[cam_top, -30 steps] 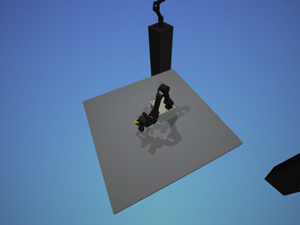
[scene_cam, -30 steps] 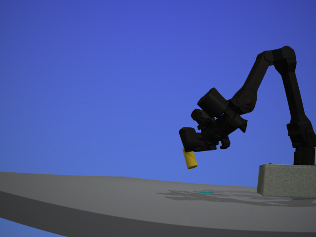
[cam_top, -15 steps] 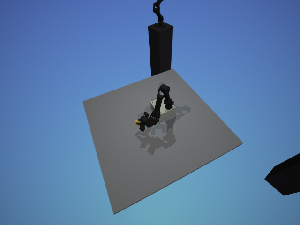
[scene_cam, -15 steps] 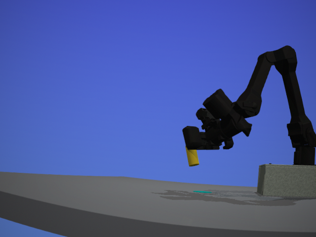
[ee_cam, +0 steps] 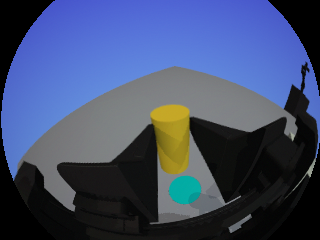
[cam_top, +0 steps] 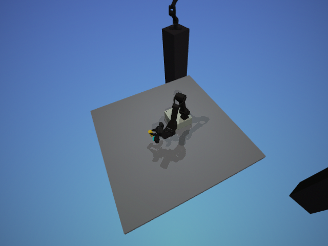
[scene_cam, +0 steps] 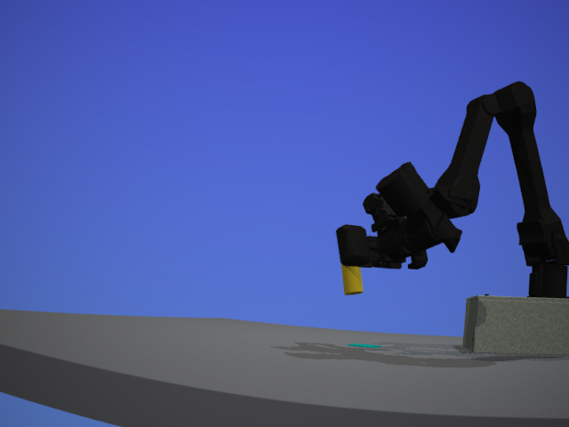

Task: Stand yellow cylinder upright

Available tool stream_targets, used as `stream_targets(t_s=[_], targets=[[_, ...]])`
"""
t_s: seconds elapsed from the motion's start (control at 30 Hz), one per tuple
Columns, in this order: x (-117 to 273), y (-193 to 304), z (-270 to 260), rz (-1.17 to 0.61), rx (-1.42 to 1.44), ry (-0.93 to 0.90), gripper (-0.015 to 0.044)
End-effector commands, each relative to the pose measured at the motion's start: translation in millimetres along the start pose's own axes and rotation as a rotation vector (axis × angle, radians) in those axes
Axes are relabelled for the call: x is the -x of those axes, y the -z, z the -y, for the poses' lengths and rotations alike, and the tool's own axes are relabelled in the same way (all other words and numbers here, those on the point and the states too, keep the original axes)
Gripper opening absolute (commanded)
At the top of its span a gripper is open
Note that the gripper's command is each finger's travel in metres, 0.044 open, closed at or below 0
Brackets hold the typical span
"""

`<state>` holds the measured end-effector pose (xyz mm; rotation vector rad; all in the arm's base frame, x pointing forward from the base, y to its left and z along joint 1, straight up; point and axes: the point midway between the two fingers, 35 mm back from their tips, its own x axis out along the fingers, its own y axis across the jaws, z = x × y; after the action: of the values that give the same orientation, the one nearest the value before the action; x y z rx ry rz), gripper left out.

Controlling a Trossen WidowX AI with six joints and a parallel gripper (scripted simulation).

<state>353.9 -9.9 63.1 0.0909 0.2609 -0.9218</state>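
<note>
The yellow tall cylinder (cam_top: 150,131) (scene_cam: 353,281) (ee_cam: 172,146) is in the air, nearly upright, its lower end leaning slightly toward the arm's base in the exterior view. My gripper (cam_top: 151,132) (scene_cam: 351,263) (ee_cam: 171,126) is shut on it near its upper end, one finger on each side. The cyan circle (cam_top: 153,138) (scene_cam: 364,345) (ee_cam: 184,187) lies flat on the table, well below the cylinder and slightly toward the base in the exterior view. In the top view a finger partly hides it. The cylinder's top is hidden behind the gripper in the exterior view.
The grey table (cam_top: 127,185) (scene_cam: 138,363) (ee_cam: 90,135) carries the pale block (scene_cam: 514,324) under the arm's base. Arm shadows fall around the circle. A dark pillar (cam_top: 175,55) with another arm stands beyond the table, and another dark block (cam_top: 312,196) is at the lower right.
</note>
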Motion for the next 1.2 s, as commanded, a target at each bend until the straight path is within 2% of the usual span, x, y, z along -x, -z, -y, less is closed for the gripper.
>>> stream_targets(t_s=[0.0, 1.17], targets=[[3.6, 0.5, 3.7, 0.024, -0.001, 0.008, 0.0105], [27.3, -4.1, 26.0, 0.173, -0.075, 0.057, 0.0105]])
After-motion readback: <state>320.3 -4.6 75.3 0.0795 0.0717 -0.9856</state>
